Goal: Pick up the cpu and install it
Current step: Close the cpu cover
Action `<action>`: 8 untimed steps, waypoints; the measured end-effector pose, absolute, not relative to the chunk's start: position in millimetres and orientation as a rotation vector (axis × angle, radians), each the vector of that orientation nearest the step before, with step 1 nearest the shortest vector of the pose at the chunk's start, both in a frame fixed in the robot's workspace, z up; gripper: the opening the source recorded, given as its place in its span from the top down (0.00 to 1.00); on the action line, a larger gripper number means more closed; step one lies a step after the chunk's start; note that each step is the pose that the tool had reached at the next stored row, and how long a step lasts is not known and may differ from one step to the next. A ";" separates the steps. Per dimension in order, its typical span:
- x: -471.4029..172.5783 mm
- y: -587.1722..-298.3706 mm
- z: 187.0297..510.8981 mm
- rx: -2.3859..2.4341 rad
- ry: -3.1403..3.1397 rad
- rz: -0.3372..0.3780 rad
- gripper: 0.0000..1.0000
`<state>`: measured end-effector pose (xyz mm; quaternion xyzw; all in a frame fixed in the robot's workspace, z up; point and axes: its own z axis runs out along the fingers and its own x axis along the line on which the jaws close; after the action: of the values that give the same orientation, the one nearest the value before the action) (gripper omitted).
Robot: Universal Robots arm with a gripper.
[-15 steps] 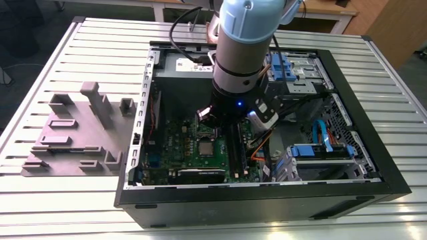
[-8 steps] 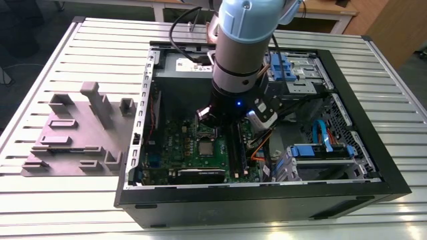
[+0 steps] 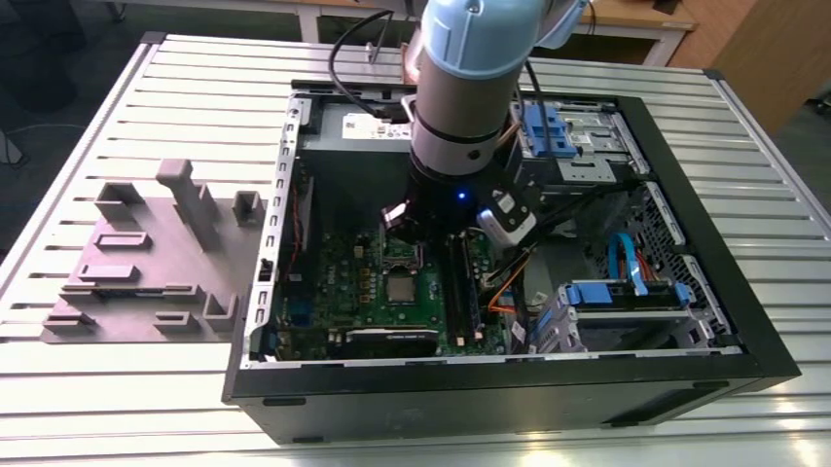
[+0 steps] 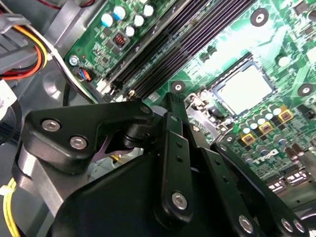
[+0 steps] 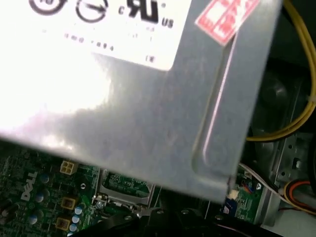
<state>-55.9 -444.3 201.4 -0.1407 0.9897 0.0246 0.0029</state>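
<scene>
On the exterior view's left, a grey moulded fixture plate with upright blocks (image 3: 136,263), resting on the pale slatted metal table (image 3: 78,146). Next rightward, the open black computer case (image 3: 520,389), with the green motherboard (image 3: 344,277) flat on its floor.

Near the board's middle, the cpu (image 3: 400,289): a small flat silvery square with a pale rim, apparently lying level inside the dark socket frame (image 3: 400,269). Just beyond it on the far side, the black gripper (image 3: 413,232) under the pale blue and grey arm (image 3: 468,88), hovering over the board and seemingly apart from the chip. Claw apart or together: together.

Judged from this, the seating stage. Keep the chip flat and square to the socket corners. No sideways drag, no hard pressing (delicate contacts presumably beneath). Stay clear of the black memory slots (image 3: 457,282) and the orange cable (image 3: 500,292) just to the right. Farther right, blue plastic drive brackets (image 3: 552,126).

Writing, in the first wrist view: a white label (image 5: 98,29) with dark print and a red sticker (image 5: 227,17), both on the big grey metal box (image 5: 148,123). White lettering on the board too, left unread here.
</scene>
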 end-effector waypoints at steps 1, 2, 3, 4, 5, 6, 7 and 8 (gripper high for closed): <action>-56.5 -443.4 201.0 -0.441 3.103 0.077 0.90; -57.1 -442.9 200.6 -0.441 3.102 0.077 0.90; -57.7 -442.6 200.3 -0.441 3.102 0.077 0.90; -58.3 -442.6 200.2 -0.441 3.101 0.077 0.90; -58.8 -442.6 200.0 -0.441 3.101 0.076 0.90; -59.0 -442.6 199.6 -0.441 3.101 0.076 0.90; -59.1 -442.6 199.2 -0.441 3.100 0.076 0.90; -59.2 -442.6 198.7 -0.441 3.100 0.076 0.90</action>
<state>-59.2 -442.6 198.7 -0.1408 0.9897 0.0242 0.0045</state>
